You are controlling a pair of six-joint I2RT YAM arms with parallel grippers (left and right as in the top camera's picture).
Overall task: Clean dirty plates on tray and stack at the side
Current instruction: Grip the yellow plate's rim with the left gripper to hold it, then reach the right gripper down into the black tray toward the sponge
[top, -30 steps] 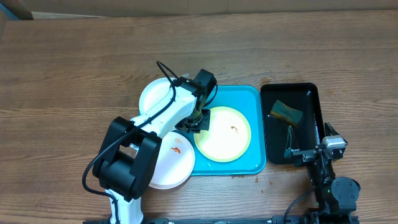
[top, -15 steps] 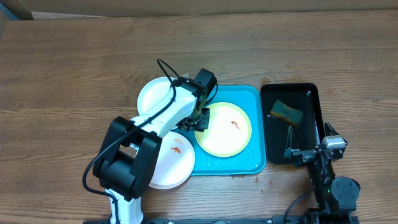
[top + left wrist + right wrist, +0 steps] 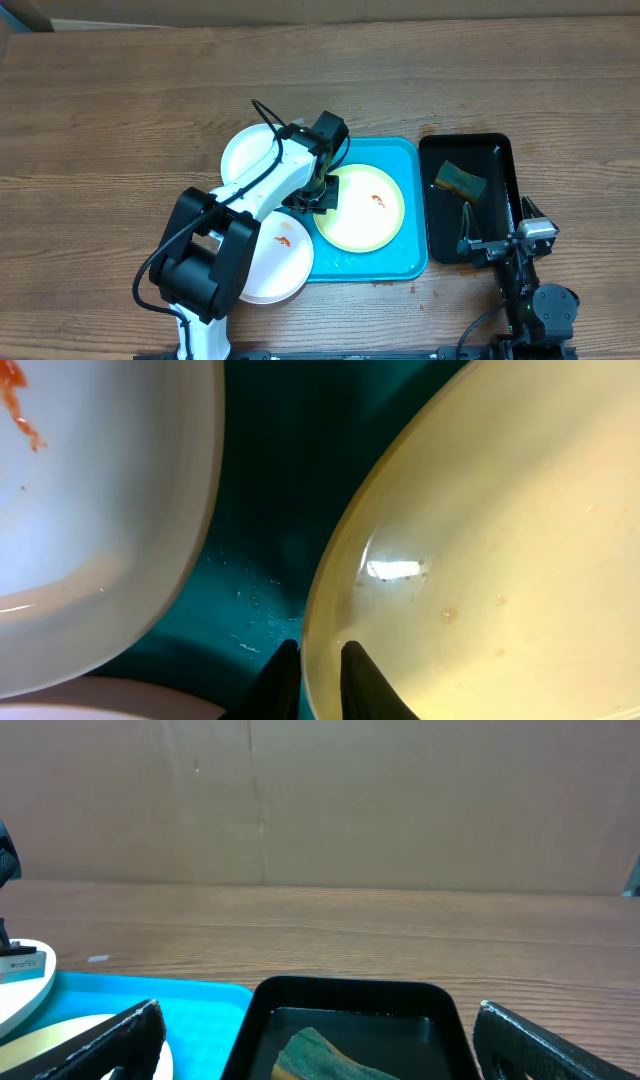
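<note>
Going left to right: two white plates (image 3: pixel 250 155) (image 3: pixel 283 262) sit on the table, overlapping the turquoise tray (image 3: pixel 405 155) at its left edge, and the lower one shows an orange smear. The left claw (image 3: pixel 312 657) is slightly open around the left rim of the yellow-green plate (image 3: pixel 365 225), one finger on either side of the edge. That plate lies flat inside the tray, red smear (image 3: pixel 378 201) facing up. Looks to me like the step before wiping. Over on the right, the sponge (image 3: pixel 460 179) is lying in the black tray (image 3: pixel 495 150) and the right claw (image 3: pixel 318 1020) hangs spread wide with nothing in it, so I'd guess the next move is grabbing that sponge.
</note>
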